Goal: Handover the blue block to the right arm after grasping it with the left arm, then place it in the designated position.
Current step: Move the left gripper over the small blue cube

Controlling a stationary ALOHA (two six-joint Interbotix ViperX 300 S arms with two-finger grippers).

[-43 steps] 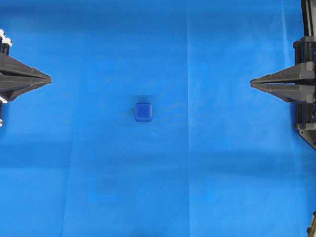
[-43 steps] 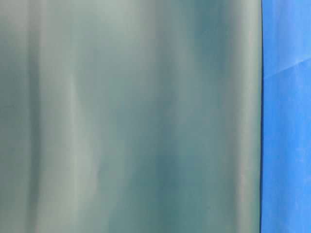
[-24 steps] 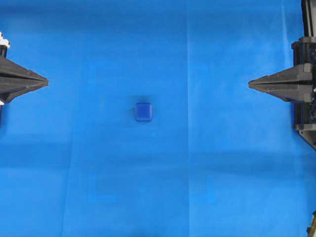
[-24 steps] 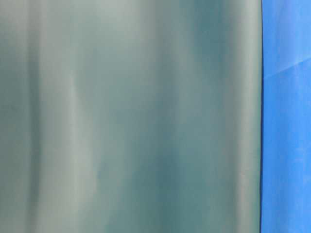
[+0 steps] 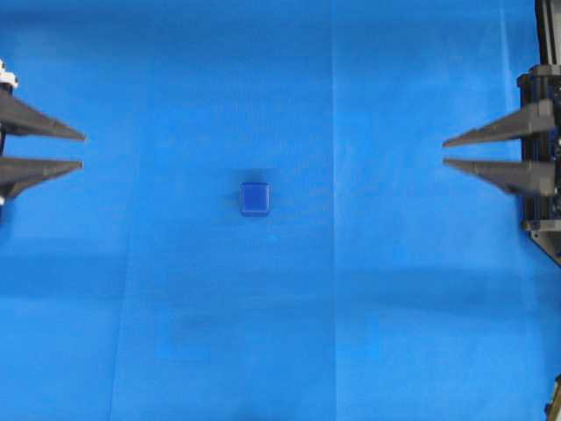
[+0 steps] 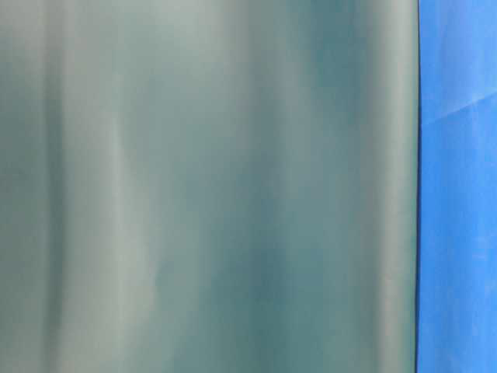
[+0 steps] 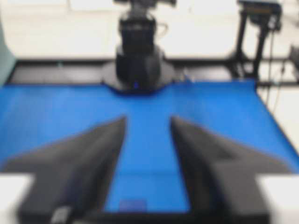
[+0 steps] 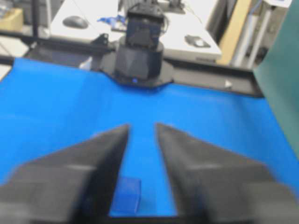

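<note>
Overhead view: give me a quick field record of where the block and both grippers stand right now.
blue block: resting on the blue cloth, near the middle, untouched
left gripper: at the left edge, open, empty, tips pointing toward the centre
right gripper: at the right edge, open, empty, tips pointing toward the centre
block relative to grippers: between them, nearer the left one, slightly below their line in the picture
task stage: grasp not yet done
table-level view: blocked by a grey-green surface, shows no block

Bare blue cloth (image 5: 175, 289) surrounds the blue block (image 5: 255, 199) on every side, nothing crowding it
</note>
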